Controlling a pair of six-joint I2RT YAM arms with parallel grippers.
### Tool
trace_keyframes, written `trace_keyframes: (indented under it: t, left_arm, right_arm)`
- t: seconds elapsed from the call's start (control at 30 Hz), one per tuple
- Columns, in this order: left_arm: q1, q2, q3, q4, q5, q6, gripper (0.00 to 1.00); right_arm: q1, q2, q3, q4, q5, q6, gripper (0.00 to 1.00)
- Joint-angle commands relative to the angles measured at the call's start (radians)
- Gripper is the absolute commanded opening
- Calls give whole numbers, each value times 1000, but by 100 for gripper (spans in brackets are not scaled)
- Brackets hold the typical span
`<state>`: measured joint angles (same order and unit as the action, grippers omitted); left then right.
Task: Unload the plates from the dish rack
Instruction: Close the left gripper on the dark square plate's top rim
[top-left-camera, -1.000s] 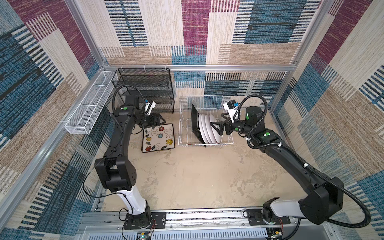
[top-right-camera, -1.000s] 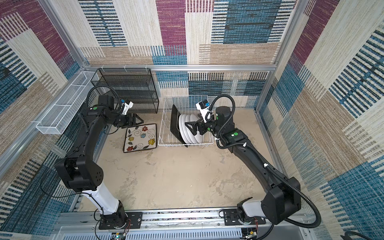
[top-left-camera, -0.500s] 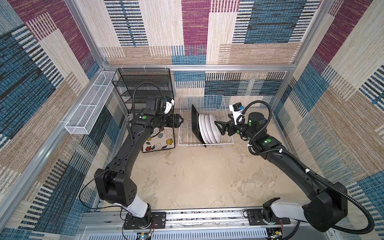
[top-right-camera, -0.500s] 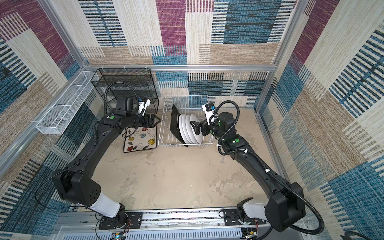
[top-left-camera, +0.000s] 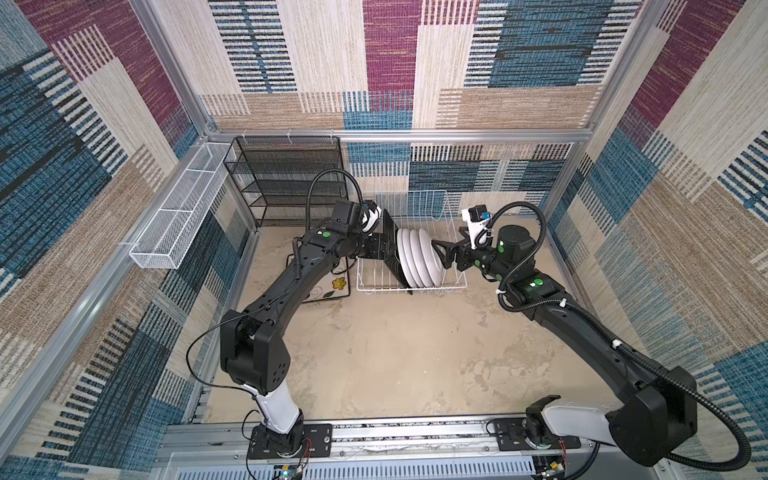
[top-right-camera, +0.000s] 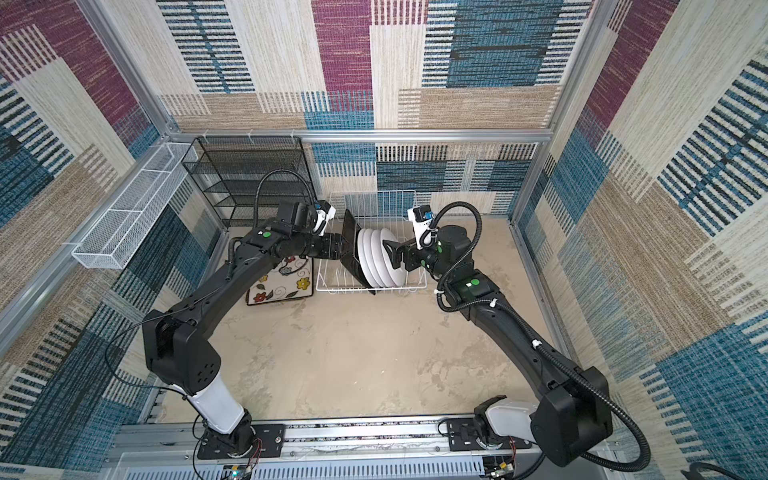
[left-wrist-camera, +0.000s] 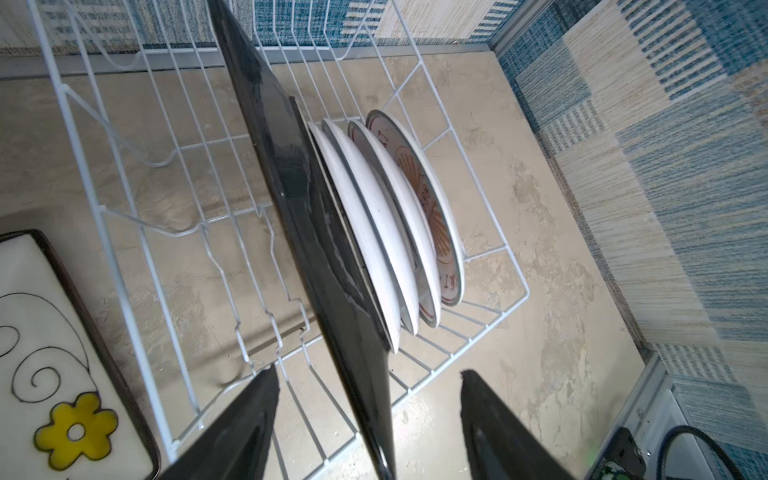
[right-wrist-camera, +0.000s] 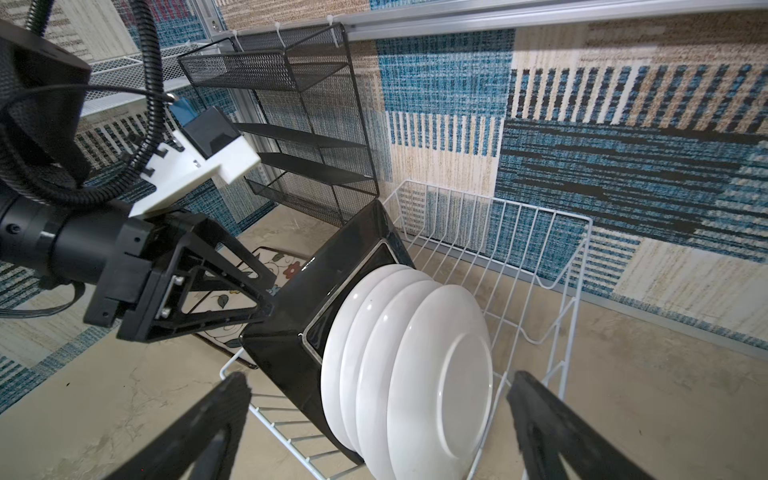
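The white wire dish rack (top-left-camera: 374, 289) (top-right-camera: 328, 286) stands at the back middle. A black square plate (top-left-camera: 390, 232) (left-wrist-camera: 299, 187) stands on edge in it, with several round white plates (top-left-camera: 419, 257) (right-wrist-camera: 440, 374) right behind. My left gripper (top-left-camera: 384, 249) (left-wrist-camera: 368, 370) is open, its fingers on either side of the black plate's near edge, apart from it. From the other side my right gripper (top-left-camera: 440, 254) (right-wrist-camera: 379, 375) is open wide, just short of the outermost round plate. A cream flowered square plate (top-right-camera: 282, 282) (left-wrist-camera: 41, 353) lies flat on the floor left of the rack.
A black mesh shelf unit (top-left-camera: 286, 178) (right-wrist-camera: 299, 137) stands in the back left corner, close behind my left arm. A long white mesh basket (top-left-camera: 178, 220) hangs on the left wall. Patterned walls close in the back and both sides.
My left arm has swung right, from over the flowered plate on the floor to the rack. Its fingers now stand on either side of the black plate's edge. The right gripper has hardly moved.
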<state>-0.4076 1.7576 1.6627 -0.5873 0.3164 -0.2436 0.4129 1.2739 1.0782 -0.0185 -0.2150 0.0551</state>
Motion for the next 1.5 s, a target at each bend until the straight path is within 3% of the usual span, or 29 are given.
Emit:
trace_keyframes:
  t: [0.0, 0.73, 1.33, 1.47]
  left_arm:
    - [-9, 30, 31, 4, -25, -36, 69]
    - [-14, 211, 157, -46, -60, -115, 38]
    - [-13, 200, 108, -26, -58, -217, 0]
    - [-13, 193, 79, 10, -39, -268, 0]
  right_arm:
    - [0, -10, 4, 6, 17, 14, 99]
    - [0, -24, 2, -1, 16, -2, 99]
    - [0, -22, -3, 5, 17, 3, 99]
    - [0, -28, -1, -3, 22, 5, 99]
